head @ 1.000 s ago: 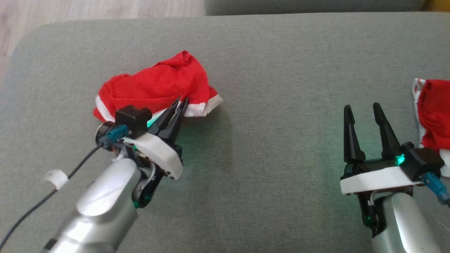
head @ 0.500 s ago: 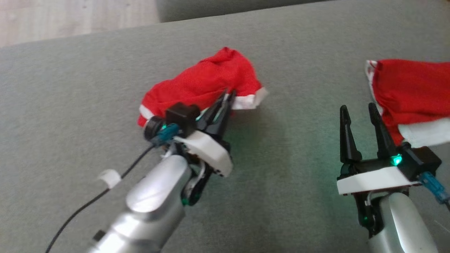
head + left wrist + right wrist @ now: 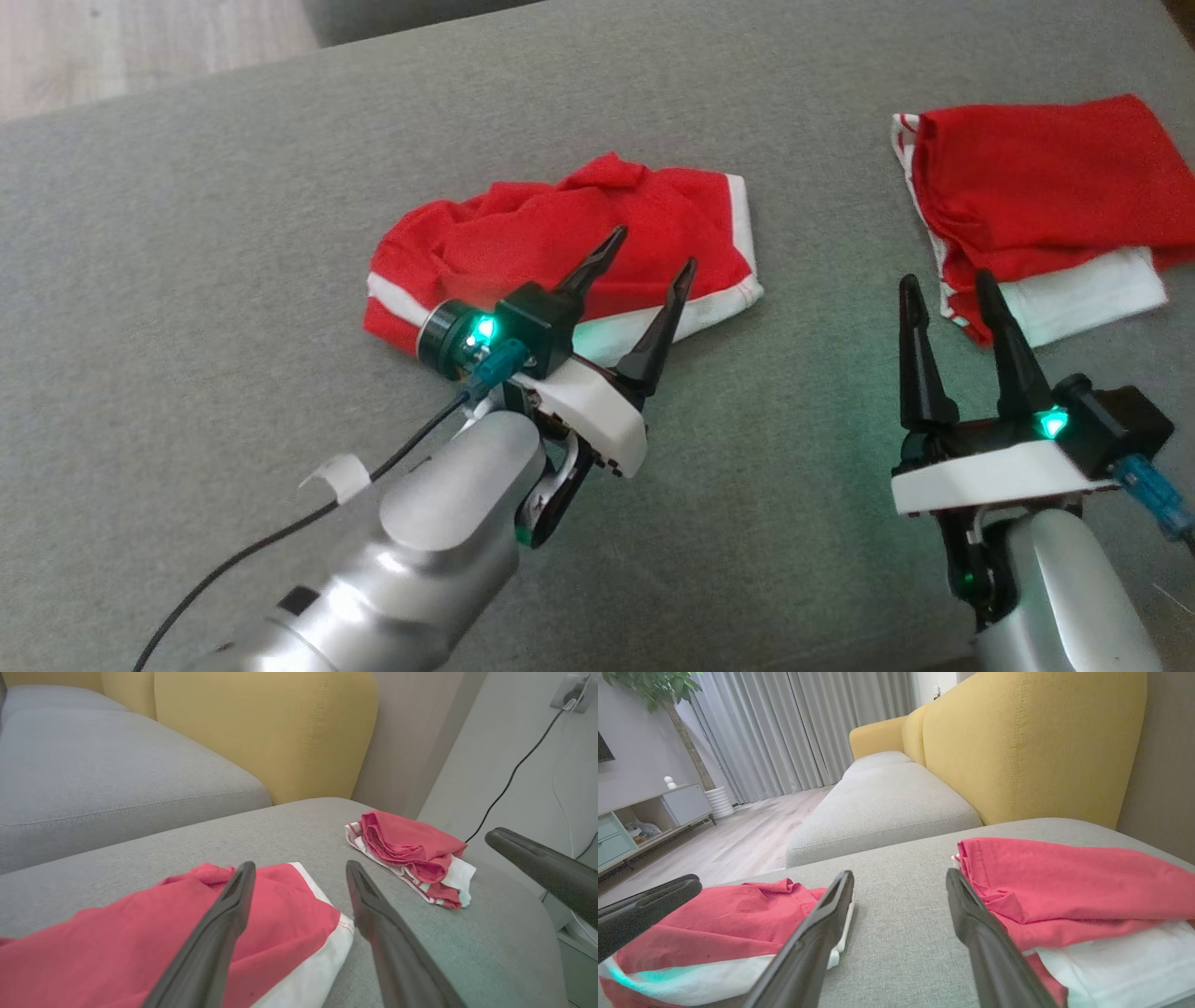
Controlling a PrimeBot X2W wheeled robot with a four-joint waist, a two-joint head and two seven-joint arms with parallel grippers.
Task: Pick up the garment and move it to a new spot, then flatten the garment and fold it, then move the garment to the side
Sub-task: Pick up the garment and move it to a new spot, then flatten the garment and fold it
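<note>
The left gripper [image 3: 655, 247], pinched shut on the garment [image 3: 523, 233] a second ago, is now holding its jaws apart above it.
Head view: the garment is lying rumpled on the grey cushion [image 3: 233, 233], well left of a folded red garment [image 3: 1027, 177], near which the right gripper [image 3: 943, 278] is hanging, jaws apart. Left wrist view: the fingers are framing the garment's white-edged corner. Right wrist view: the fingers are pointing between both garments.

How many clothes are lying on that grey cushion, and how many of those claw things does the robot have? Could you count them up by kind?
Red-and-white garments: 2 (rumpled garment, folded garment)
Grippers: 2 (left gripper, right gripper), both open and holding nothing
Total: 4
</note>
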